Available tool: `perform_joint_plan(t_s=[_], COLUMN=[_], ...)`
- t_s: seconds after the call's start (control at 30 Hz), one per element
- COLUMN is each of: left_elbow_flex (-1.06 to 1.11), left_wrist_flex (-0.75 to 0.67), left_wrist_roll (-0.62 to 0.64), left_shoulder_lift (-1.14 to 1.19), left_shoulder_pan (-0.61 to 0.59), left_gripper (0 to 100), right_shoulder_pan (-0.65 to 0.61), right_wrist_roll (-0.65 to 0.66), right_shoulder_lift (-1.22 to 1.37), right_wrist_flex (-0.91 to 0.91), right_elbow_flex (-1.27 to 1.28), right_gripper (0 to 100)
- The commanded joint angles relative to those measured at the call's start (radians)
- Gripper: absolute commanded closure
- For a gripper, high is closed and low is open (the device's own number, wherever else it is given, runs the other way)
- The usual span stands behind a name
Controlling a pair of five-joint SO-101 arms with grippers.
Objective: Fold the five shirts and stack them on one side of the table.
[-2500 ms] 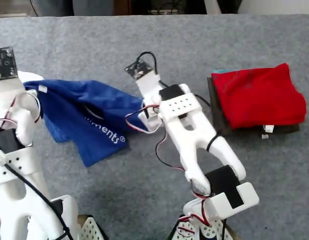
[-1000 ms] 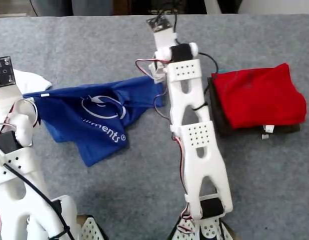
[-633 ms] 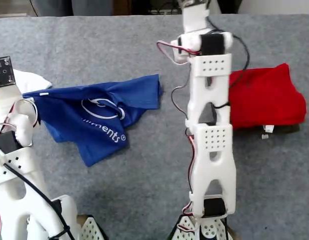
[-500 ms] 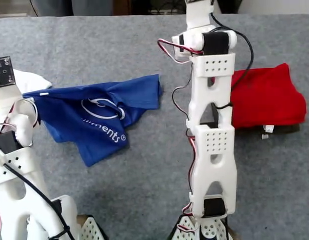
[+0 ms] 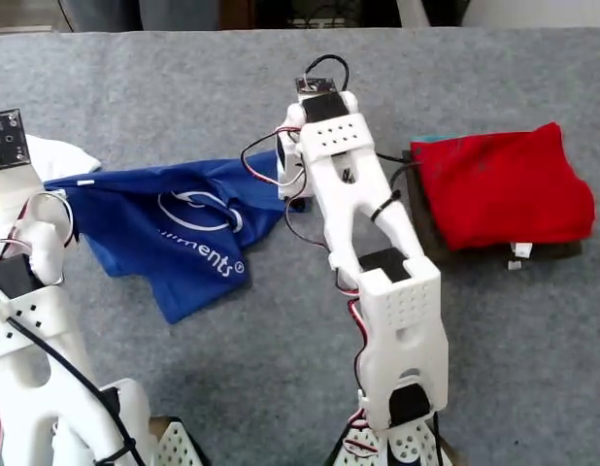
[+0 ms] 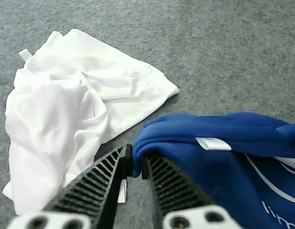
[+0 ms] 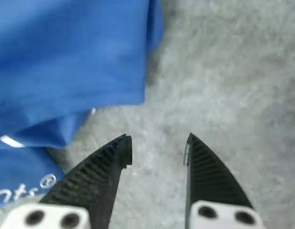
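A blue shirt (image 5: 183, 228) with white print lies spread on the grey table, wrinkled and unfolded. My left gripper (image 6: 136, 162) is shut on a folded edge of the blue shirt (image 6: 224, 152), at its left end (image 5: 59, 186). My right gripper (image 7: 157, 145) hangs open just above the bare table beside the blue shirt's (image 7: 71, 62) right corner, with nothing between its fingers; from above the right gripper (image 5: 294, 194) sits at that corner. A crumpled white shirt (image 6: 66, 114) lies beyond the left gripper. A folded red shirt (image 5: 504, 184) tops the stack at the right.
Under the red shirt lies a folded dark shirt (image 5: 428, 238), with a teal edge (image 5: 426, 139) showing behind it. The grey table cover (image 5: 183, 87) stretches open at the back and in front of the blue shirt.
The right gripper pulled the shirt's right corner toward the back, let go of it, swung far out, and has now come back down beside that corner. The left arm stayed put.
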Motion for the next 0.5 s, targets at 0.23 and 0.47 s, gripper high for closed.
perform_joint_plan(t_s=[0.23,0.47], left_elbow_flex=[0.021,0.038], left_wrist_flex=[-0.014,-0.017], left_wrist_roll=[-0.005,-0.005], left_shoulder_lift=[-0.012,-0.012], left_shoulder_pan=[-0.007,-0.01], left_gripper=[97,97], right_shoulder_pan=[-0.021,-0.017], right_wrist_roll=[-0.017,-0.017], right_shoulder_lift=[0.134,0.265], right_wrist_flex=[-0.068,-0.046], right_elbow_flex=[-0.119,-0.282], right_gripper=[81.4,81.5])
